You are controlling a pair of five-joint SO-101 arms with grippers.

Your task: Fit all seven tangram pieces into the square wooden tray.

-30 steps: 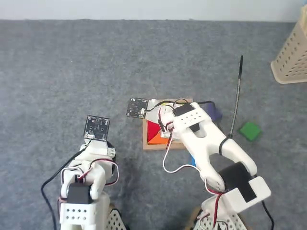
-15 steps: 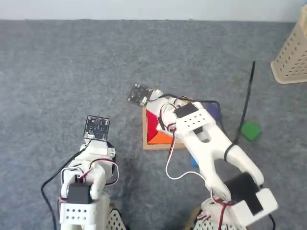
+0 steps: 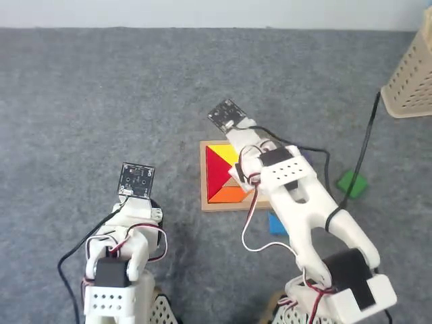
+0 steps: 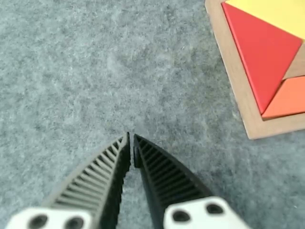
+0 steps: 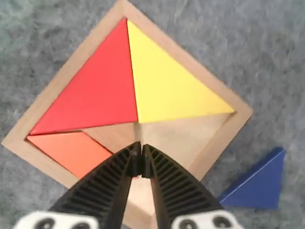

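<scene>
Over tray point(image 5: 71, 71), right tool point(image 5: 141, 153) clenched, empty; left tool point(image 4: 131, 143) clenched above carpet point(image 4: 95, 71).

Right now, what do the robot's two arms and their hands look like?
Both arms, the left arm and the right arm, are white plastic shells with black motor blocks and rows of small holes. Red, white and black wires loop along them. A small black circuit board sits at each wrist. The left hand and right hand have tapering black ridged fingers on white bases.
</scene>
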